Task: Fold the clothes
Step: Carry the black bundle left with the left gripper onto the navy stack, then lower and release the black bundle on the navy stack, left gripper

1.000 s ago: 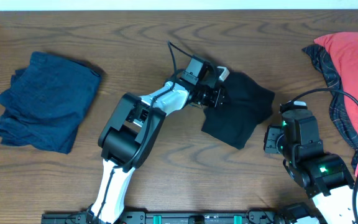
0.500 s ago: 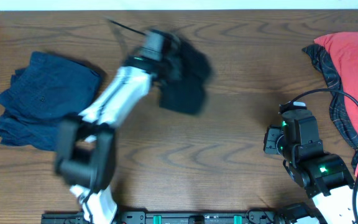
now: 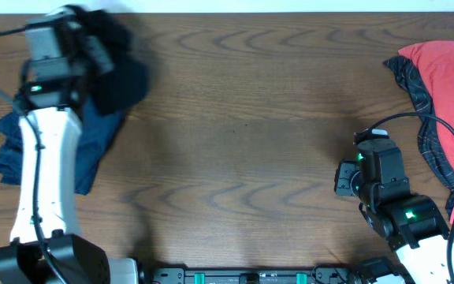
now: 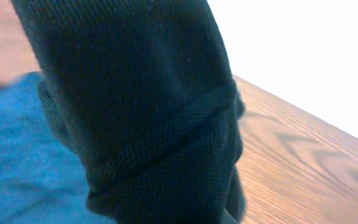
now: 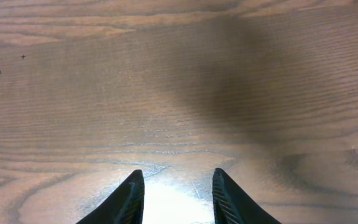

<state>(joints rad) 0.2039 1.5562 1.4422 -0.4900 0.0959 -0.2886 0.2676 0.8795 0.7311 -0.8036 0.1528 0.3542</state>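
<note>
Black shirt [image 3: 120,75] clenched in left fingers [image 3: 91,47] above navy garment [image 3: 97,142]; right fingers [image 5: 131,194] parted, holding nothing.

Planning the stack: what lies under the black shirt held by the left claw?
The folded navy garment, with bare table beside it. The black shirt hides the garment's far corner.

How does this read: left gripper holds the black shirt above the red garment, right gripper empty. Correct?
No: the black shirt hangs above the navy garment, not the red garment at far right, as the overhead view shows. The rest stands.
</note>
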